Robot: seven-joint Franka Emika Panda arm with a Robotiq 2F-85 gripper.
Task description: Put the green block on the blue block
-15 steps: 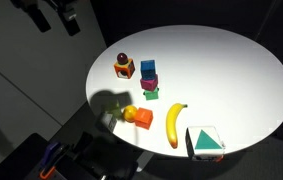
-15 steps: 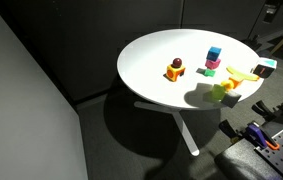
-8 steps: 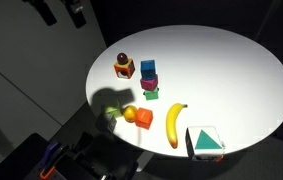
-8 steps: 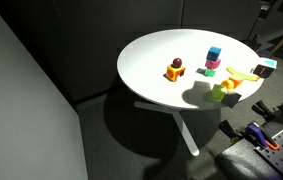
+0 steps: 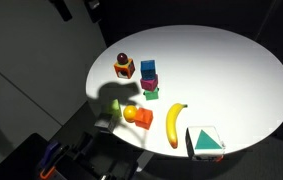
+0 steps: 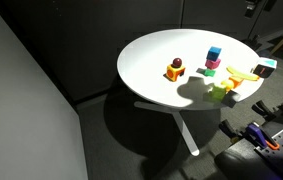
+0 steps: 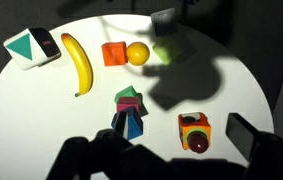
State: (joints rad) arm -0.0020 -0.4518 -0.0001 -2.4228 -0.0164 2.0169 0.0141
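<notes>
The green block [image 5: 115, 110] is a small yellow-green cube lying in shadow near the table's edge, beside a yellow ball [image 5: 130, 113]. It also shows in the wrist view [image 7: 168, 50] and in an exterior view [image 6: 218, 95]. The blue block [image 5: 147, 67] stands on top of a magenta cube [image 5: 150, 80], and shows in the other views too [image 6: 214, 53] [image 7: 133, 126]. My gripper [image 7: 166, 160] is high above the table, open and empty, its fingers dark at the bottom of the wrist view. In both exterior views it is almost out of frame at the top.
The round white table [image 5: 231, 70] also holds an orange block with a dark red ball [image 5: 125, 66], a dark green flat piece [image 5: 151, 94], an orange block [image 5: 142, 119], a banana [image 5: 175, 124] and a teal-and-white box [image 5: 205, 142]. Dark equipment [image 6: 266, 135] stands beside the table.
The arm has moved across at the top of both exterior views, nearly leaving the frames. Its shadow on the table has shifted slightly. The objects have not moved.
</notes>
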